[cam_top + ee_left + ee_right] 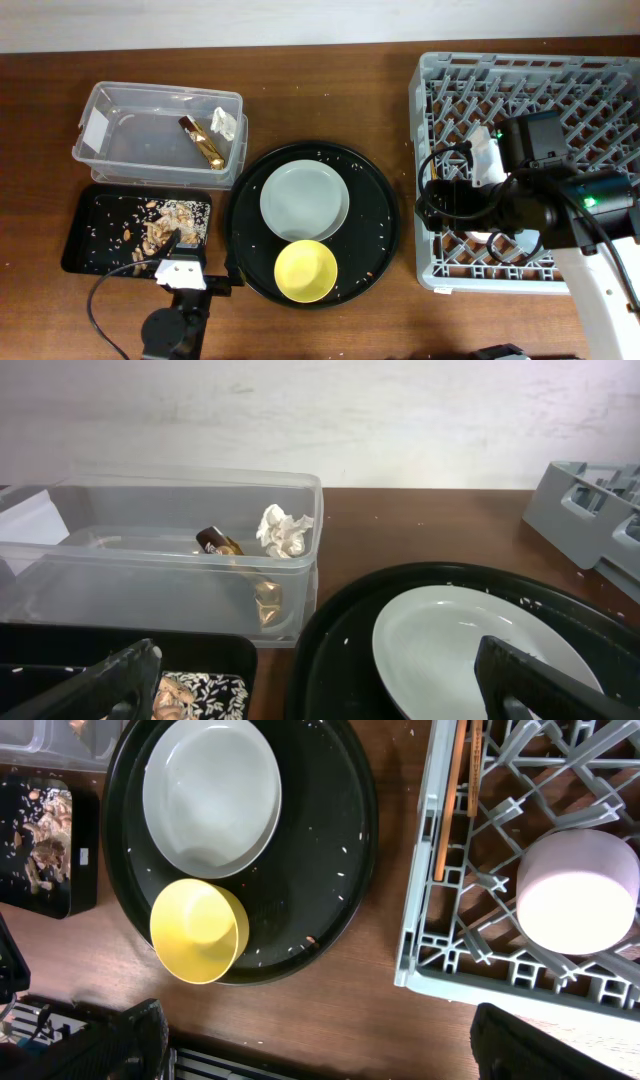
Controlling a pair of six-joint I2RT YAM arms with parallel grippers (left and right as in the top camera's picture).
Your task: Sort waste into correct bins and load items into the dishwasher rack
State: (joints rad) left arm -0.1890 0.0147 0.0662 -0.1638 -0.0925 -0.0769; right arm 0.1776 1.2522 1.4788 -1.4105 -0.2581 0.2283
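Brown wooden table (330, 90) bears a pegged grey crate (520, 62); left claw (315, 660), right claw (320, 1025) gape wide.

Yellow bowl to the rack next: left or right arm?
Right, probably. The right claw hangs open by the rack's front-left corner, next to the bowl, and the rack is on its side. The left claw is open but sits at the shallow tray, across the round tray from the rack.

I see soft, even light from above; the pink cup (578, 890) looks perhaps overexposed, and the left fingers (100, 685) blur.
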